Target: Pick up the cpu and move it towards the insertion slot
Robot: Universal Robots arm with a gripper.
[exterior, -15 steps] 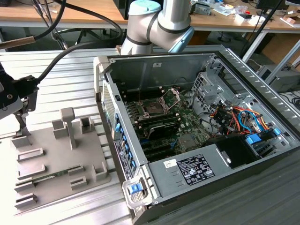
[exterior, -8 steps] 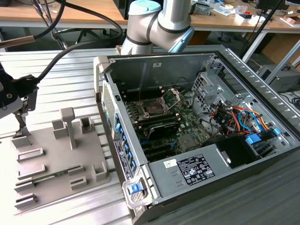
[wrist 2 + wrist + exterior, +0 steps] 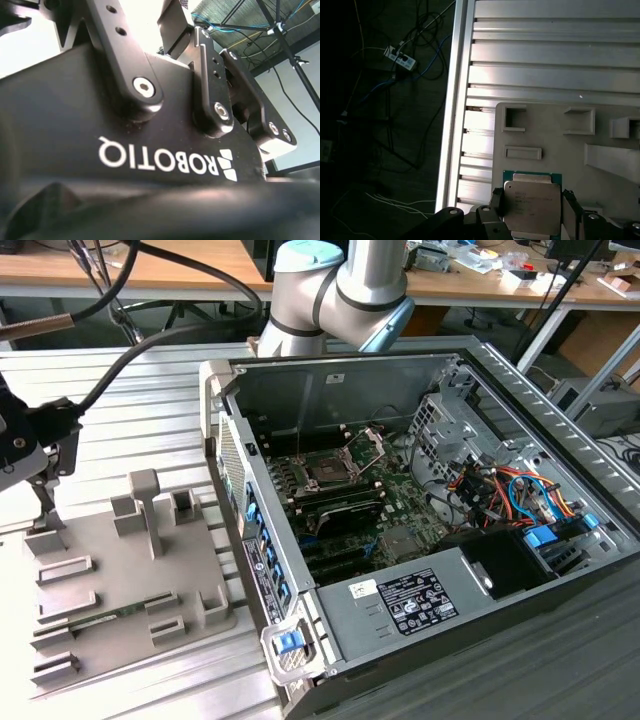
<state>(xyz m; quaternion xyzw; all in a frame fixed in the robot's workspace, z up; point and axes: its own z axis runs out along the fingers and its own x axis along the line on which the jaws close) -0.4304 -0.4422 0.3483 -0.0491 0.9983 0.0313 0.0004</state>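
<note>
The cpu (image 3: 532,210), a flat square chip with a pale metal top and a green rim, lies over the corner of the grey fixture plate (image 3: 555,135). My gripper (image 3: 532,204) straddles it, one dark finger (image 3: 496,199) against each opposite edge, shut on the chip. In the exterior view the gripper (image 3: 45,515) stands at the far left end of the plate, fingers pointing down. The insertion slot (image 3: 325,468) is inside the open computer case to the right, its silver bracket (image 3: 368,443) hinged up. In the second wrist view the gripper's black finger links (image 3: 215,100) show close up.
The fixture plate (image 3: 120,570) carries raised holders and a tall post (image 3: 145,505). The case's side wall (image 3: 225,450) stands between plate and motherboard. Thick black cables (image 3: 150,340) hang over the ribbed aluminium table (image 3: 150,420). The table edge (image 3: 452,125) drops to the floor.
</note>
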